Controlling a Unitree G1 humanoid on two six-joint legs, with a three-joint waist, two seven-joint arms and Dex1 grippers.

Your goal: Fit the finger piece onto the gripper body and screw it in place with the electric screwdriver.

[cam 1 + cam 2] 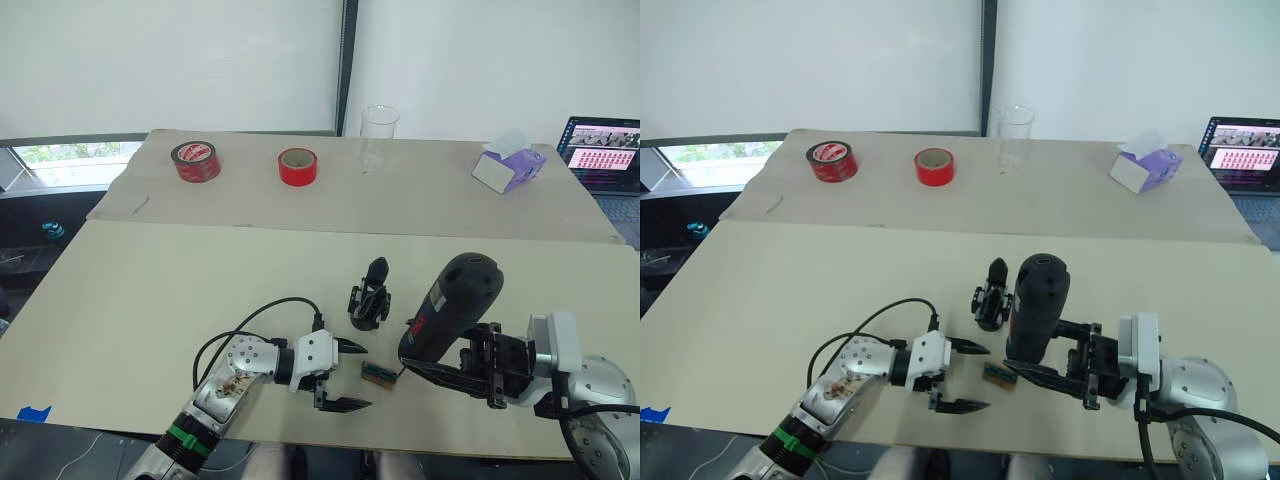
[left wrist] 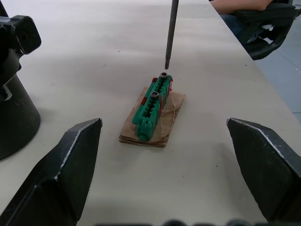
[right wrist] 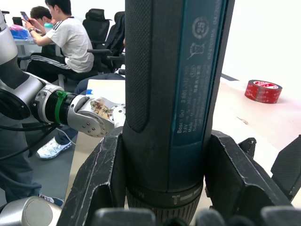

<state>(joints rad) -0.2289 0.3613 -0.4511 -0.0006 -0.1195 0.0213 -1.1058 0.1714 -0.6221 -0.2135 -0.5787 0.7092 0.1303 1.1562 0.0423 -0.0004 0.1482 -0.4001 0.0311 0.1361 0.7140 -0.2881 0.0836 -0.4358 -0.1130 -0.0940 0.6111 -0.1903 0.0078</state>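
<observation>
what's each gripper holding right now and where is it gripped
The right gripper clamps the electric screwdriver around its lower barrel, near the bit end. The left gripper is open and holds nothing.

On the electric screwdriver [image 3: 174,94], clamped in the right gripper [image 3: 169,188], small pale lettering is printed down a blue strip; "Bosch GO" can be made out, followed by digits too fine to be read. A round emblem with "25" is seen above it. White print on the red tape roll [image 1: 196,160] cannot be read.
</observation>
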